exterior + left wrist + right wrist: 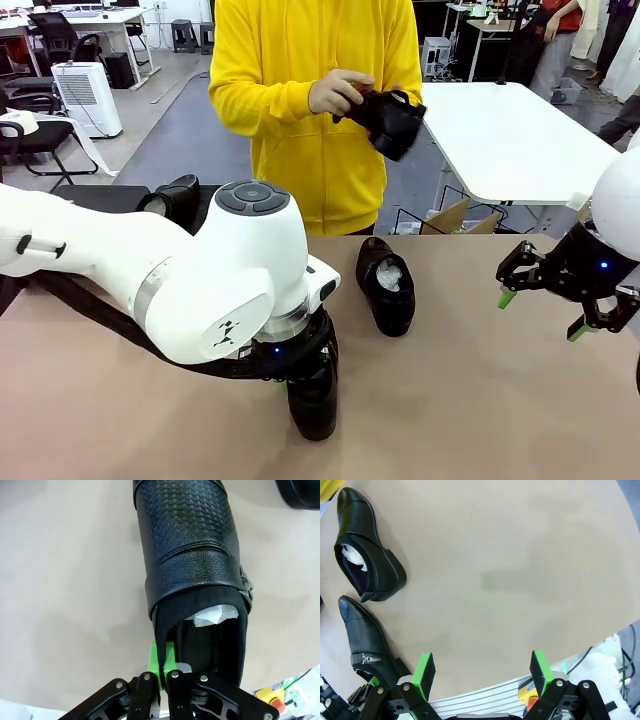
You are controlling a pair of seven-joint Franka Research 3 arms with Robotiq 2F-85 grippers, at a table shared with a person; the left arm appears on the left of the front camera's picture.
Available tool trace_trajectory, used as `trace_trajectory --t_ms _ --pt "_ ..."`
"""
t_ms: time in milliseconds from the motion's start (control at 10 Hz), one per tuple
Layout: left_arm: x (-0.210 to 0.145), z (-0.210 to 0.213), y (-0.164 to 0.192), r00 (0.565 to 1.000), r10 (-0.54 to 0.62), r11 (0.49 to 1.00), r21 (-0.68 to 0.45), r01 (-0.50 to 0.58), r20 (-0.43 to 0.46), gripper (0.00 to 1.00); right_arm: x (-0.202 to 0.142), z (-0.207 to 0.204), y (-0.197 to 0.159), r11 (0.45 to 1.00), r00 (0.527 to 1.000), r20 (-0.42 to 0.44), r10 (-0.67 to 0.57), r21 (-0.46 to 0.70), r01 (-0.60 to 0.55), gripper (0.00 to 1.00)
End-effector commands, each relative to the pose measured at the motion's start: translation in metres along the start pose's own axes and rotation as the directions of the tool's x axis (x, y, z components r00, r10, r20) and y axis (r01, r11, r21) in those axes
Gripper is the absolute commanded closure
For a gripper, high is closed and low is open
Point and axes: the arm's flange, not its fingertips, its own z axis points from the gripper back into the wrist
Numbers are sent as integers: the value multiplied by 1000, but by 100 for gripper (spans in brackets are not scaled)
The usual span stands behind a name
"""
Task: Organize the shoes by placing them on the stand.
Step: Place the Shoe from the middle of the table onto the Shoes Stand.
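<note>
My left gripper (163, 672) is shut on the rear side wall of a black shoe (190, 555) stuffed with white paper; one green pad (159, 660) presses its outside. In the front view this shoe (312, 400) stands on the table under my left gripper (303, 388). A second shoe (388, 285) lies in the table's middle. Another shoe (175, 198) sits on the black stand (95, 196) at the back left. The person holds a fourth shoe (392, 122) in both hands. My right gripper (542, 313) hovers open at the right, nothing in it; in its own view the right gripper (482, 672) faces bare table.
The right wrist view has the middle shoe (367, 565) and the gripped shoe (365, 640) at its left. The person in yellow (310, 60) stands at the far edge. A white table (510, 140) stands behind to the right. An open cardboard box (455, 220) sits behind the table's edge.
</note>
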Motion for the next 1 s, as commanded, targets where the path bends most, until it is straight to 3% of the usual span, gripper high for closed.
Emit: trace_trajectory --t_ms 0,100,300,600,900 --pt "9 -6 -3 1000 14 1000 23 -15 11 100 2 0 -2 1000 1000 -3 17 4 -17 0" --pt "8 36 5 999 -34 997 -75 33 -18 100 2 0 -2 1000 1000 -3 17 4 -17 0" --pt "8 41 6 999 -36 996 -76 35 -5 100 2 0 -2 1000 1000 -3 17 4 -17 0" --pt "32 127 59 974 -51 989 -121 80 221 100 2 0 -2 1000 1000 -3 17 4 -17 0" --pt "101 139 123 915 -11 998 -50 34 403 100 2 0 -2 1000 1000 -3 17 4 -17 0"
